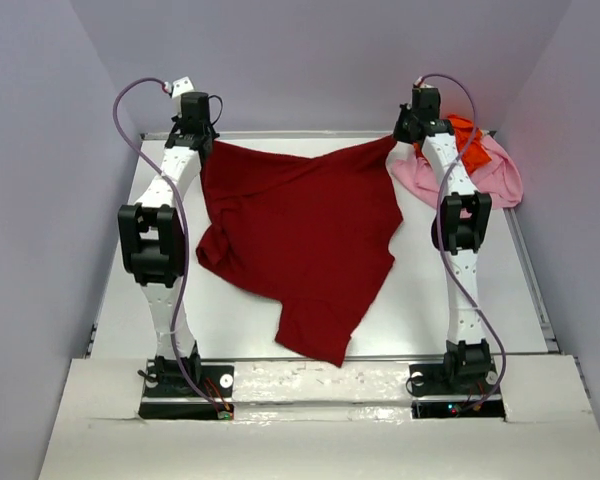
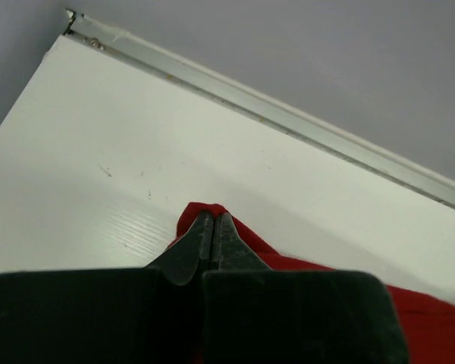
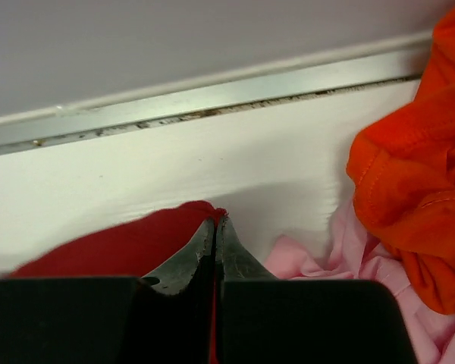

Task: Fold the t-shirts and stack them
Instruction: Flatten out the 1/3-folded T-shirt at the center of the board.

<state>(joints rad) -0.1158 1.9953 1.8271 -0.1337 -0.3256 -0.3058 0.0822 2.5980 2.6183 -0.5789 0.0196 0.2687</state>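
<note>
Two claws are pinched tight on one shirt. On the left, our left claw (image 2: pixel 214 220) is shut on a corner of the dark red shirt (image 1: pixel 300 235), up by the far edge of the desk (image 1: pixel 120 300). Only a tiny bit of cloth pokes out past its tips. We think that corner could slip free if we pull hard, because so little of it is in the pinch. Then that side would drop and bunch up.

In the middle, the low tip of the shirt comes close to the near edge of the desk. We think it could slide off there if we drag the shirt toward us.

On the right, our right claw (image 3: pixel 214 224) is shut on the other top corner. Just beside it sits a heap at the far right corner: the bright orange shirt (image 3: pixel 417 174) lies partly over the light pink shirt (image 3: pixel 349 250). We think a move to the right could catch that heap and pull it along.

The red shirt is soft and plain. It is spread between the two claws, and its top edge dips a little in the middle. The rest lies on the desk, but not flat. It has long creases, a bumpy fold on its left side, and a crooked bottom that ends in a point.
</note>
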